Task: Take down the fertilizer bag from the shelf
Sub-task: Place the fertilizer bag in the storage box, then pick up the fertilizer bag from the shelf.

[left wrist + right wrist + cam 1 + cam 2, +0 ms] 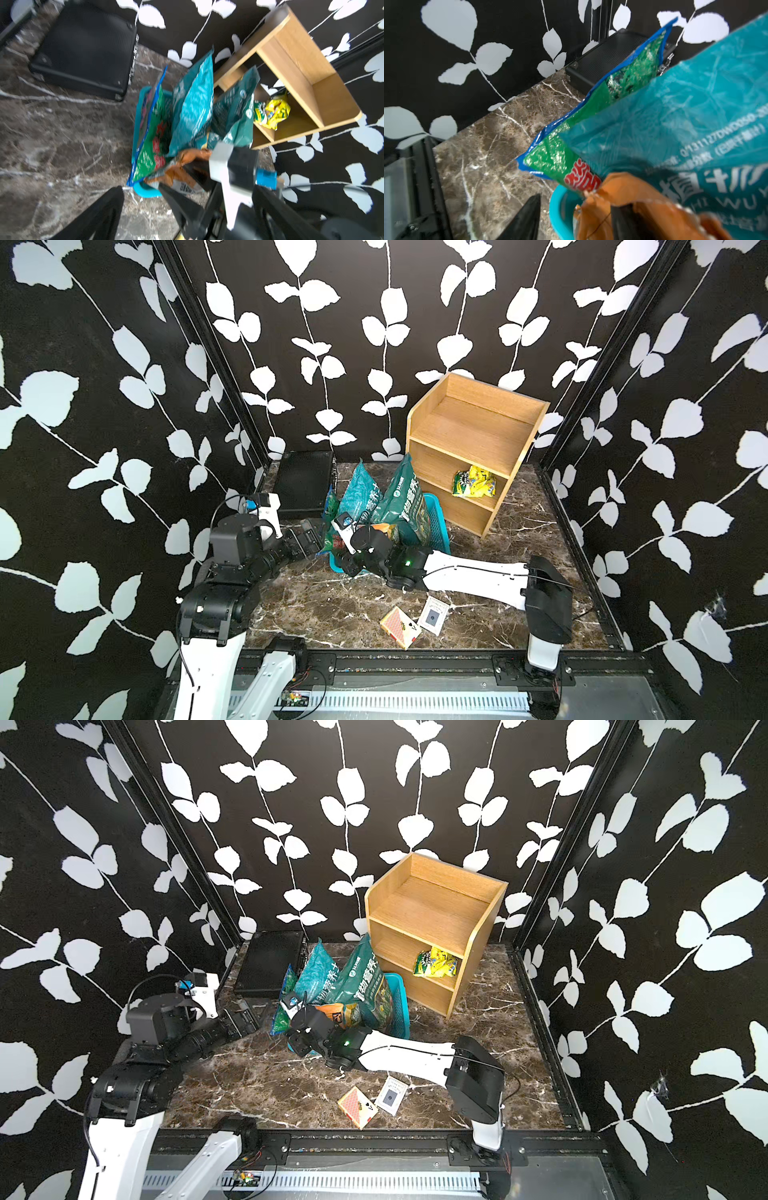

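Bagging station seen from the open front: the right gripper (575, 202) sits at the near end of the turquoise basket (435, 517), jaws spread and clasping nothing. An orange bag (623, 193) lies slumped inside that end of the basket, its crumpled top resting against one of the fingers (626, 218). The left gripper (140, 187) hangs just off the basket's near left corner, likewise spread and empty. Behind the orange bag, in the same basket, stand two tall teal bags (399, 497). A green bag (623, 83) with blue edging leans along the basket's left wall. The shelf (473, 427) stands just beside the basket's far right corner; whether the two touch cannot be told. A yellow-green bag (474, 481) lies on its middle tier, above the level of the basket's rim.

Step in hand, as judged: release, with the orange bag down in the basket and the claw off it. If the yellow-green bag is the fertilizer bag meant, it is not yet taken down. The next move would call for lifting the right gripper clear of the orange bag's loose top without dragging it. The gripper would then pass over the basket's tall bags and enter the middle tier level, under the board above, to pinch the crumpled wrapper
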Motion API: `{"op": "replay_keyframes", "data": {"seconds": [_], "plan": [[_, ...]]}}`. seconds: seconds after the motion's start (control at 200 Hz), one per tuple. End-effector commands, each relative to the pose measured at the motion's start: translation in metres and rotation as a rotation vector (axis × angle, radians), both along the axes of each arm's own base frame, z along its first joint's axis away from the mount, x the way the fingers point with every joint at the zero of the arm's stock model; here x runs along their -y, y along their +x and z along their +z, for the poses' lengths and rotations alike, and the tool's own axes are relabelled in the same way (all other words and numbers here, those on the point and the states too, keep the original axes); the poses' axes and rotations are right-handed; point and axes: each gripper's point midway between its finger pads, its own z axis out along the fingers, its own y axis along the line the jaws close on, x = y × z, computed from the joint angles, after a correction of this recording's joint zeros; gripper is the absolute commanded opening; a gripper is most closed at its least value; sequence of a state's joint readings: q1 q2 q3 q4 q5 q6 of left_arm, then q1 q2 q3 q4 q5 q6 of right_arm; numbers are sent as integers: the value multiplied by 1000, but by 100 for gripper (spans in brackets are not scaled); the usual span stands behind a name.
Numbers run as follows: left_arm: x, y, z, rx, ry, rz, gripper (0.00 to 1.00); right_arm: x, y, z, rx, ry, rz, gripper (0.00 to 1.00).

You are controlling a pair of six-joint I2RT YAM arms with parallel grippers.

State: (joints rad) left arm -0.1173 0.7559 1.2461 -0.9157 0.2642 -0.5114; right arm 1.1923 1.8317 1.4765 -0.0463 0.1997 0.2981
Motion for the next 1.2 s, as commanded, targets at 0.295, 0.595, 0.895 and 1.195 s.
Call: {"op": "replay_keyframes", "data": {"seconds": [0.295,0.595,0.895,1.195], "plan": [[-44,-10,17,174,113,180,99,110,2,163,252,154,-187,72],[-39,-3,6,69,163,120,99,299,20,199,319,445,-761,82],[-49,-6,-4,31,232,128,99,323,82,132,116,315,-1005,82],[-56,-10,-2,38,245,169,99,330,96,104,137,292,-1143,87]]}}
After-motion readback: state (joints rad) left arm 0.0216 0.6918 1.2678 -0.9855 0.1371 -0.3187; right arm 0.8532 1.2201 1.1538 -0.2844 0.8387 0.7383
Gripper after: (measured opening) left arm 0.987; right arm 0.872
